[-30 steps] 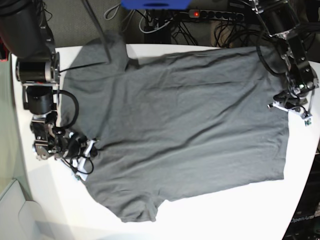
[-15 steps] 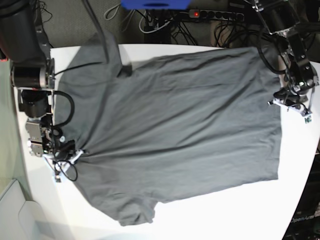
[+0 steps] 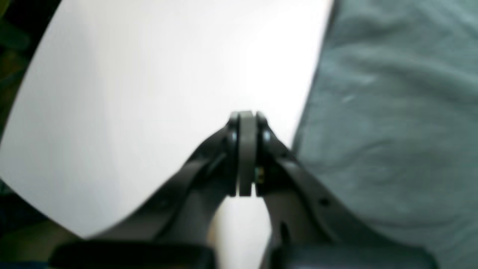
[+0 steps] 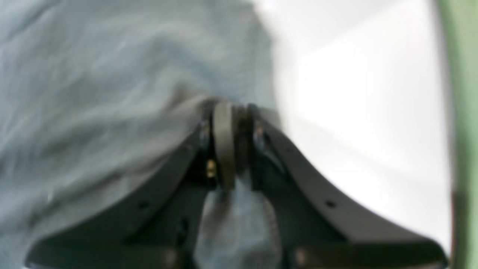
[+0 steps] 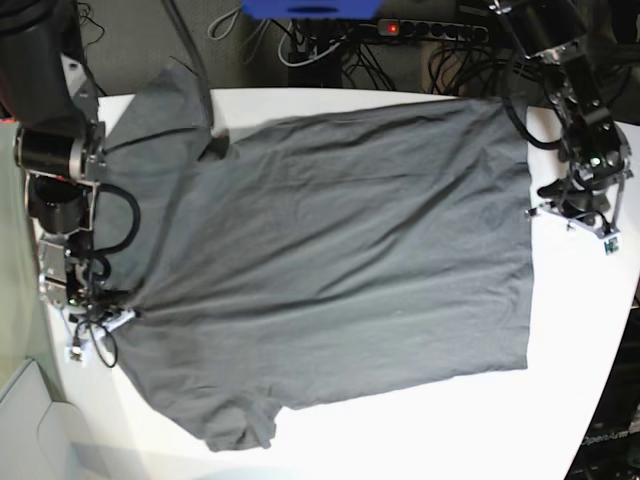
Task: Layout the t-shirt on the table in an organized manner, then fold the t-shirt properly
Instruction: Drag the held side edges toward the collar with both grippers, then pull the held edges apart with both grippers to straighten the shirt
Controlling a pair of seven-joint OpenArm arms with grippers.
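Observation:
The dark grey t-shirt [image 5: 340,240] lies spread flat on the white table [image 5: 450,420], collar end toward the left and hem toward the right. My right gripper [image 5: 115,318] is at the shirt's left edge, shut on a fold of the cloth; the right wrist view shows the t-shirt [image 4: 93,74] bunched between the gripper's [image 4: 231,108] fingers. My left gripper [image 5: 548,208] hovers just past the hem, shut and holding nothing. In the left wrist view this gripper [image 3: 244,116] is over bare table [image 3: 149,74], with the t-shirt [image 3: 392,112] to its right.
One sleeve [image 5: 160,100] reaches the table's far left corner, the other sleeve [image 5: 235,425] lies near the front. A power strip and cables [image 5: 430,30] sit behind the table. The table's rounded edge [image 5: 615,340] runs close to the left arm.
The right gripper has pulled the shirt leftward in the base view, smoothing it. The hem has slid away from the left gripper, which stayed shut and shifted slightly.

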